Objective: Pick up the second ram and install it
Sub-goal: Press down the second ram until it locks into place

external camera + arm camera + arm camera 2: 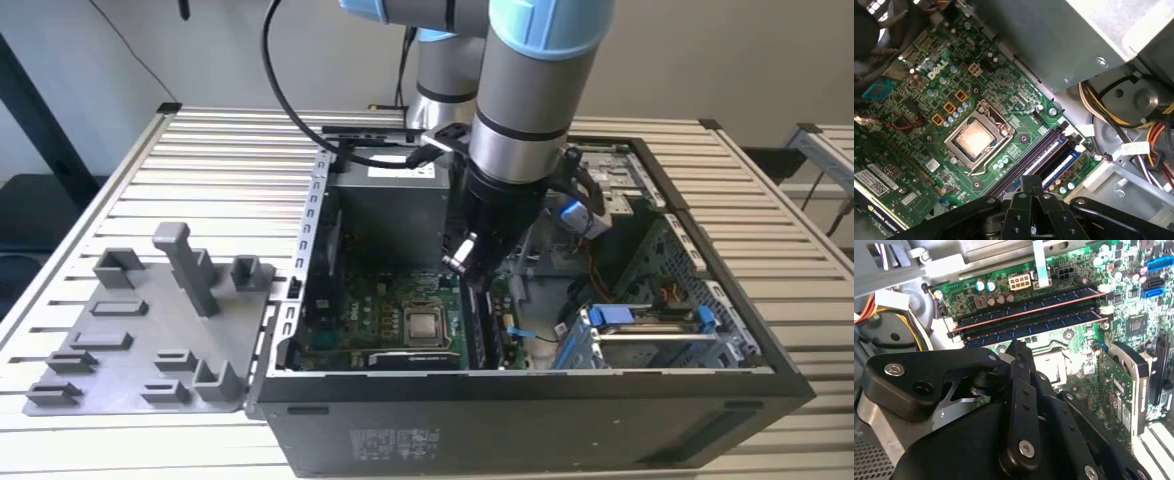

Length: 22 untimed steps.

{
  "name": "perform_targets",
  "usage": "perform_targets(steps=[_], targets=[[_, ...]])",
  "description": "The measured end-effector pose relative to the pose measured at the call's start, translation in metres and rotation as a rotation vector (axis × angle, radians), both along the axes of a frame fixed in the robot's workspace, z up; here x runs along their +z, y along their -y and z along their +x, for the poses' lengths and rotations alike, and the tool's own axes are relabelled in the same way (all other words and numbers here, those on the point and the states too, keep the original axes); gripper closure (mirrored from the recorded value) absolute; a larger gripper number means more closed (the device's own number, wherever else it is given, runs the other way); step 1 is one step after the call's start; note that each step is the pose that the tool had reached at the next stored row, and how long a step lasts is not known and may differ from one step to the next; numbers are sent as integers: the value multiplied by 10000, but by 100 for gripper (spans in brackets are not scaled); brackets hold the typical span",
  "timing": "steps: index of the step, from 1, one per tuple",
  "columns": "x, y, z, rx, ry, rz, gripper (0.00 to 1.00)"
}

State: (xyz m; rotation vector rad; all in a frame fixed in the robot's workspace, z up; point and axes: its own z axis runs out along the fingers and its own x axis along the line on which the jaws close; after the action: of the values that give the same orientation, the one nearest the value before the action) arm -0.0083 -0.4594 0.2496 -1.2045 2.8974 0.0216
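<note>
A: The gripper (461, 262) hangs inside the computer case (694, 400), above the memory slots (1029, 320). Its fingers look pressed together, nothing visibly between them.

B: And the second ram?

A: Two sticks sit in the slots. A tilted push could bend the board (919, 125).

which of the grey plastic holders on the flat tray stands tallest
The T-topped grey post near the grey tray's middle; the others are low blocks.

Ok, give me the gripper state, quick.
Gripper: closed, nothing visibly held, poised over the memory slots.
</note>
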Motion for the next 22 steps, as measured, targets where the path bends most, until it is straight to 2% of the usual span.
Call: perform_targets(steps=[18, 22], targets=[[-43, 0, -7, 2950, 28, 42, 89], [-45, 0, -8, 3522, 66, 38, 89]])
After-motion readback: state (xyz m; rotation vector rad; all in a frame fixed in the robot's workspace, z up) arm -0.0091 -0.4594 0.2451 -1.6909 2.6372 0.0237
